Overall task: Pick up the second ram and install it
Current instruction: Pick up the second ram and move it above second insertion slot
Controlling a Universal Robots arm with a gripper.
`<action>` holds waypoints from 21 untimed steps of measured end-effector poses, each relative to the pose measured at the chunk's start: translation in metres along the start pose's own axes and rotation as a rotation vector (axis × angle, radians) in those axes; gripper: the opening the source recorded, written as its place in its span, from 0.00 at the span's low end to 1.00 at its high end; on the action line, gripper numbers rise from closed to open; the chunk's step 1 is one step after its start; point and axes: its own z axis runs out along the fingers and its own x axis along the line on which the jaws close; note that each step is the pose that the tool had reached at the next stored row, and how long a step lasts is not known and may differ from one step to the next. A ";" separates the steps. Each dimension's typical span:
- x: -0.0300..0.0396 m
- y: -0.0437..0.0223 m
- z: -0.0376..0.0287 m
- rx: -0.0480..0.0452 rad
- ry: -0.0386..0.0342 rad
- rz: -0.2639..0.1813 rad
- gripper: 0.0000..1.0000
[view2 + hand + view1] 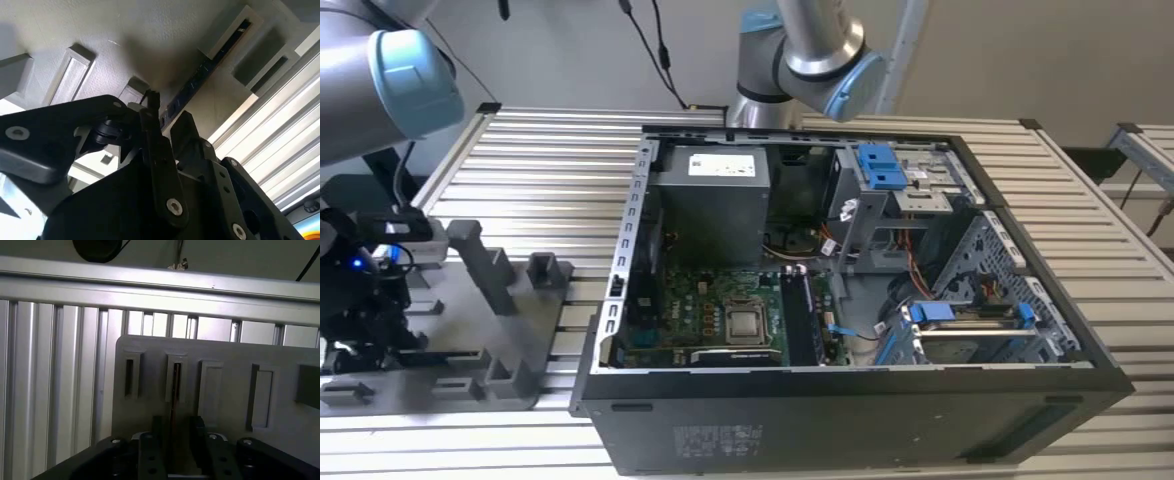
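**A:** Which step is this?

**B:** The pick-up, by my reading. The slatted tabletop (547, 140) carries the open computer case (854, 425). The grey tray (494, 335) lies just beside the case, on the exterior view's left. The arm hangs over the tray, well apart from the case. Nothing is lifted and nothing is fitted yet.

**A:** Where is the stick?

**B:** The second ram (174, 385) sits in the tray, standing on its long edge in a narrow slot (175, 362) with its thin edge facing up. The second wrist view shows it as a dark strip (210, 62) with chips along it.

**A:** Which way does it run?

**B:** Its long axis follows the slot and lies level with the tray's floor. One end is under the arm. The other end points at the tray's edge, with the bare slats beyond.

**A:** And the hand?

**B:** The hand (176, 430) is low over the tray with its fingers (198, 432) apart, one on each side of the stick. A gap shows on both sides, so I judge it isn't touching yet.

**A:** What does the grip call for?

**B:** As I see it, the fingers need to meet the two flat faces evenly and square to the long axis. A board this thin, so close in its slot, would likely bind or flex if it were taken at a tilt. It also needs a clean pull straight up from the tray.
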 end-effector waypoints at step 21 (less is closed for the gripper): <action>0.0000 0.0000 0.0014 -0.0001 0.0000 0.000 0.14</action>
